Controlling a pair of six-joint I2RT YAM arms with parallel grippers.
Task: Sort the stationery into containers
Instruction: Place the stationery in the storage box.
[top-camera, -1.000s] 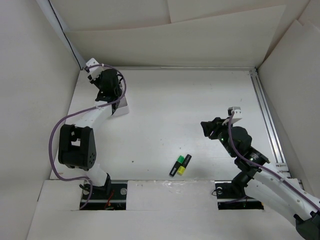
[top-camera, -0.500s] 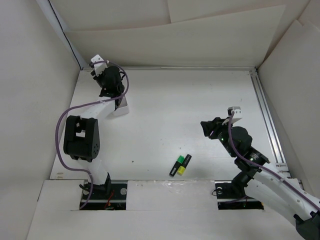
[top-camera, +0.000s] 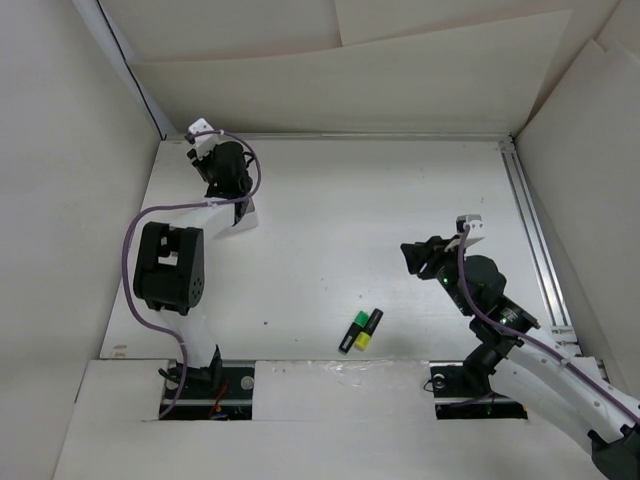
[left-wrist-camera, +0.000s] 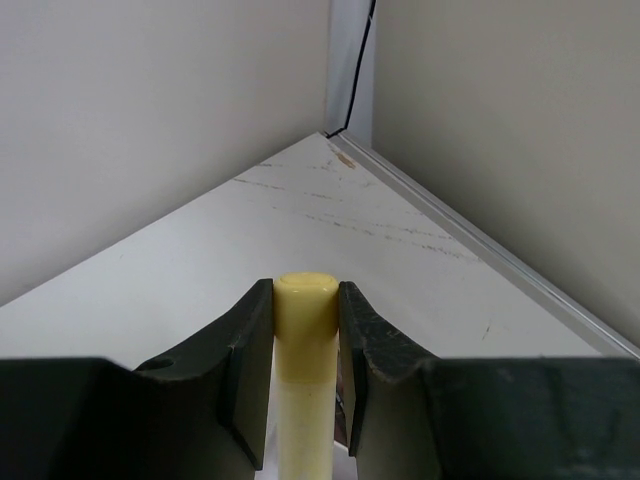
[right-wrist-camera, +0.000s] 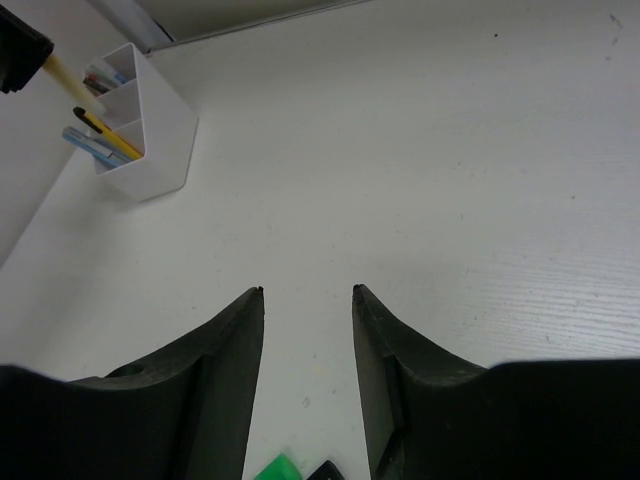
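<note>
My left gripper (top-camera: 222, 170) is at the far left of the table, just behind the white container (top-camera: 243, 212). It is shut on a pale yellow pen (left-wrist-camera: 305, 350), whose rounded end sticks out between the fingertips. From the right wrist view that pen (right-wrist-camera: 66, 80) slants down towards the container (right-wrist-camera: 150, 130), which holds a yellow pen (right-wrist-camera: 112, 135) and a blue one (right-wrist-camera: 95, 148). A green highlighter (top-camera: 355, 330) and a yellow highlighter (top-camera: 367, 330) lie side by side near the front edge. My right gripper (top-camera: 412, 255) hovers open to their right, nothing between its fingers (right-wrist-camera: 245, 330).
White walls close in the table on the left, back and right. A metal rail (top-camera: 530, 235) runs along the right side. The left arm's purple cable (top-camera: 135, 225) loops beside its elbow.
The left wrist has shifted a little right and down above the container, and its elbow has swung right. The right arm and the highlighters have not moved.
</note>
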